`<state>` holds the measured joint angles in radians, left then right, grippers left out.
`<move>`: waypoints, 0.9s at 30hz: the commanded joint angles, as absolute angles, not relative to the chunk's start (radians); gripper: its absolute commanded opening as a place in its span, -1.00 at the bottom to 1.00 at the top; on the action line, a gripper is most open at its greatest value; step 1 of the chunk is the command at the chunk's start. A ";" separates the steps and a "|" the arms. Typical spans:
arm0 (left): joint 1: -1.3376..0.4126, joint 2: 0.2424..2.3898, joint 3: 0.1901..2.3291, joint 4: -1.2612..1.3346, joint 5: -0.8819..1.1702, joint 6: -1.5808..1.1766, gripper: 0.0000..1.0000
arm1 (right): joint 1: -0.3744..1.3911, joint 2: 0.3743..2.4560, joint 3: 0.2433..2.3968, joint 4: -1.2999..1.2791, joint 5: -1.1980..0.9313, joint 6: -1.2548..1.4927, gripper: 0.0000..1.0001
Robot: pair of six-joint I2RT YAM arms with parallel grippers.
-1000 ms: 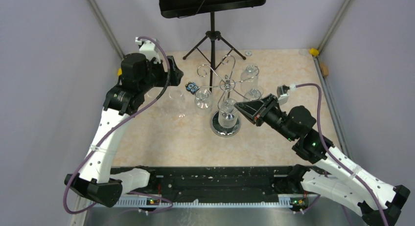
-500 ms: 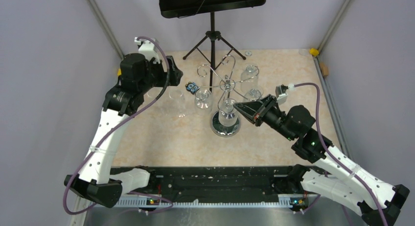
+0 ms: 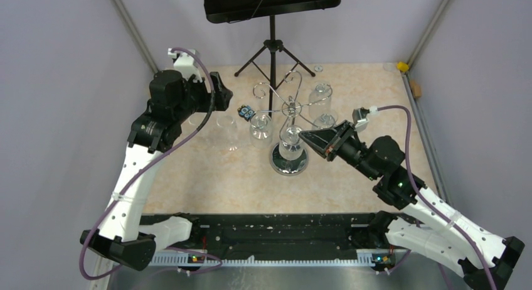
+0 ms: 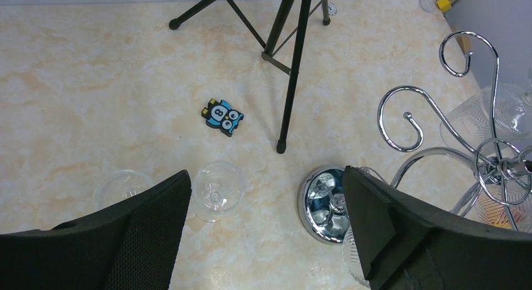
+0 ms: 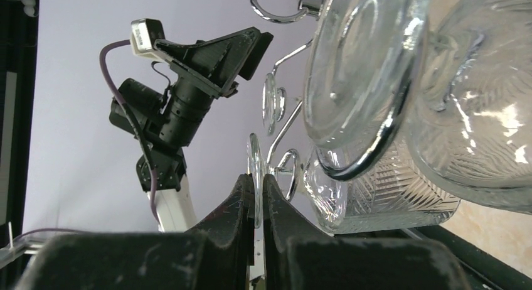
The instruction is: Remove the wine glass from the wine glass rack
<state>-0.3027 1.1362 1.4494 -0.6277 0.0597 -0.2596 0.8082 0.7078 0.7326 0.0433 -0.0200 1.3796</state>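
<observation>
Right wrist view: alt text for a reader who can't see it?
The right gripper is shut on the thin foot of a wine glass. Large glass bowls fill the upper right; the left arm stands behind.

Plain lilac walls (image 3: 56,64), beige marbled tabletop (image 3: 213,177), black tripod music stand (image 3: 271,48) at the back, even light

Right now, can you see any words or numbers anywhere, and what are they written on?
There are no words that can be read, only the number 8.
The little blue owl shows a cartoon face and the number 8.
The black music stand has round holes but no letters.
The wine glasses carry a pressed pattern, not writing.
</observation>
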 commanded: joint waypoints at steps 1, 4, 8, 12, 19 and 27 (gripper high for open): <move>-0.299 1.124 1.463 -0.579 0.069 -0.253 0.87 | 0.802 0.683 0.747 0.215 -0.048 1.373 -1.00; -0.299 1.127 1.463 -0.577 0.068 -0.253 0.87 | 0.804 0.696 0.755 0.215 -0.063 1.375 -1.00; -0.299 1.129 1.464 -0.575 0.069 -0.253 0.87 | 0.802 0.738 0.795 0.173 -0.101 1.355 -1.00; -0.299 1.127 1.461 -0.575 0.070 -0.255 0.87 | 0.802 0.770 0.812 0.182 -0.149 1.349 -1.00; -0.299 1.123 1.461 -0.575 0.072 -0.258 0.87 | 0.802 0.773 0.804 0.215 -0.165 1.350 -1.00; -0.299 1.120 1.457 -0.575 0.076 -0.264 0.87 | 0.803 0.809 0.810 0.270 -0.114 1.312 -1.00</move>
<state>-0.3027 1.1362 1.4494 -0.6273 0.0631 -0.2600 0.8082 0.7982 0.7479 0.1410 -0.1291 1.3411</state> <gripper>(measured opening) 0.936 0.028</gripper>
